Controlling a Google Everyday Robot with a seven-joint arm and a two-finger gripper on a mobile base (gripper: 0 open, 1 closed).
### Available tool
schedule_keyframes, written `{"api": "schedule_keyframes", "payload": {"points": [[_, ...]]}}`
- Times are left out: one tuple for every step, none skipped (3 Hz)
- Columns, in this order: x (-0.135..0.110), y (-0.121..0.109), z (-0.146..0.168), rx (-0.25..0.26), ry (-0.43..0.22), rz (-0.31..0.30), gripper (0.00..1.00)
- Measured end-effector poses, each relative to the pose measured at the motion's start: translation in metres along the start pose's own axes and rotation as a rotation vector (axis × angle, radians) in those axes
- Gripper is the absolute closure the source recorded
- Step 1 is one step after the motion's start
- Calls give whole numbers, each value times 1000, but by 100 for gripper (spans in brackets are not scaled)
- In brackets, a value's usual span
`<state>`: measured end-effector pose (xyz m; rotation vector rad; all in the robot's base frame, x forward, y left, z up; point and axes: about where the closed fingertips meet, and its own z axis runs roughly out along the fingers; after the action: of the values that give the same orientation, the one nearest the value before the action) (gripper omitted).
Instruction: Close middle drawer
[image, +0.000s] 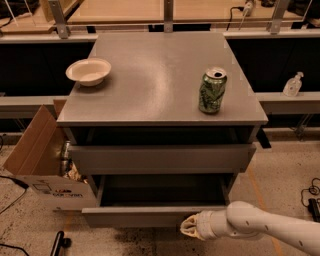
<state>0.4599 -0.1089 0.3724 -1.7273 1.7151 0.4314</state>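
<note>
The middle drawer (135, 216) is the lower grey drawer of the cabinet. It stands partly open, and its shallow grey inside (160, 190) shows. My gripper (192, 226) is low at the right, against the lower edge of that drawer's front panel. The white arm (265, 230) comes in from the lower right. The drawer above it (160, 159) sticks out a little.
On the grey cabinet top (150, 80) stand a white bowl (88, 71) at the left and a green can (212, 91) at the right. An open cardboard box (40, 160) sits on the floor at the left. Cables (312, 197) lie at the right.
</note>
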Motion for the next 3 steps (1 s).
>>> {"api": "schedule_keyframes", "payload": {"points": [[-3,-22,13,48,8,25,100],[-9,-51,23,124,-14,26,100],[-12,-73,24,178,-33,14,100]]}}
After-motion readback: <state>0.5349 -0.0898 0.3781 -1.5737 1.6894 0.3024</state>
